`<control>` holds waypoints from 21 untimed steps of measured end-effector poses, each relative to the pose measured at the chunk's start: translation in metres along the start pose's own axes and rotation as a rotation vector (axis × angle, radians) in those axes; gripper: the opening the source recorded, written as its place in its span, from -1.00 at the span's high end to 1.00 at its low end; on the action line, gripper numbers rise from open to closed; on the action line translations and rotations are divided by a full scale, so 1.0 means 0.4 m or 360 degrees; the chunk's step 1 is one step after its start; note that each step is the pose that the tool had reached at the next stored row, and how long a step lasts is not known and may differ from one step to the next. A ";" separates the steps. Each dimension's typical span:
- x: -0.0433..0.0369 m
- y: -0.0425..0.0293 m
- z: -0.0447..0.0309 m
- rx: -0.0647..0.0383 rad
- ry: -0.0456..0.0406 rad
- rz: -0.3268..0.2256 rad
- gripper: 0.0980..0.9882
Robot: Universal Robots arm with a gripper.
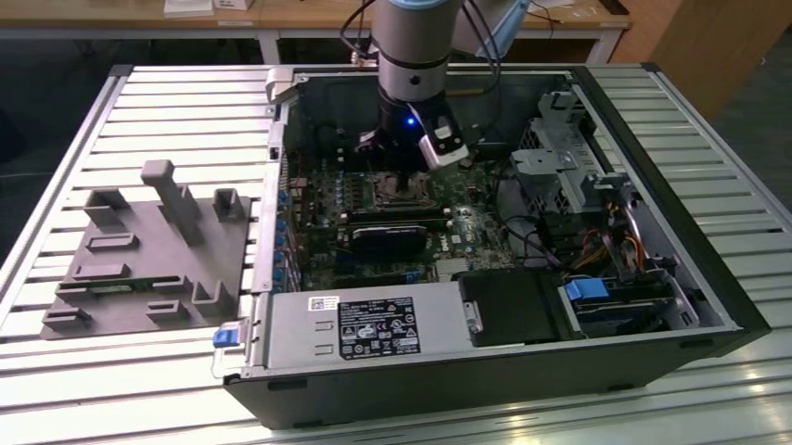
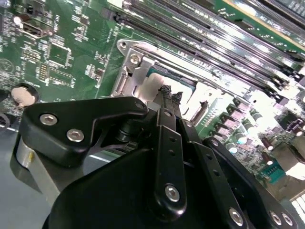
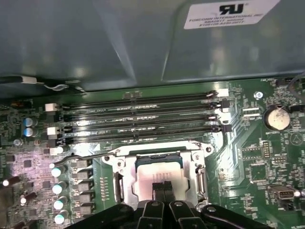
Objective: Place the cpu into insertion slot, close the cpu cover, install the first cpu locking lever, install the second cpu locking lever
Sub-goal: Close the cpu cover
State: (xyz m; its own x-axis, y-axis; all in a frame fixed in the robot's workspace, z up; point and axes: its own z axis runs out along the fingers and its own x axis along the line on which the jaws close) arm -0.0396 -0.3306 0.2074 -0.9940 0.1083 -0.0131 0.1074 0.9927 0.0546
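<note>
Slatted table (image 1: 74, 111), open case (image 1: 693, 269), first wrist view, tool (image 3: 162, 187) pressed together over cpu (image 3: 157, 171)

My pincer (image 3: 163, 187) is matte black with bright silver screw heads. The cpu (image 3: 159, 169) shows a pale silvery top with a teal edge, and the cpu cover (image 3: 128, 168) is shiny silver. The motherboard (image 3: 264, 167) is green, flecked with fine pale traces; its memory slots (image 3: 138, 118) are black stripes with white end clips. The power supply (image 1: 303, 338) is grey, with a black label.
</note>
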 end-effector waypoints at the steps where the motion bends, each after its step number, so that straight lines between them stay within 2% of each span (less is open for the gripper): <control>1: 0.001 0.000 0.000 -0.0001 -0.0012 -0.0001 0.98; 2: 0.001 0.000 0.000 -0.0002 -0.0019 -0.0001 0.98; 5: 0.001 0.000 -0.008 -0.0006 -0.0024 -0.0001 0.98; 12: 0.000 0.002 -0.043 -0.0009 -0.0025 -0.0001 0.98; 21: 0.000 0.004 -0.077 -0.0009 -0.0025 -0.0001 0.98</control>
State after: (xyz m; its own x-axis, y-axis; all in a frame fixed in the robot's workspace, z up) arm -0.0400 -0.3306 0.2383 -0.9937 0.1084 -0.0286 0.1065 0.9925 0.0604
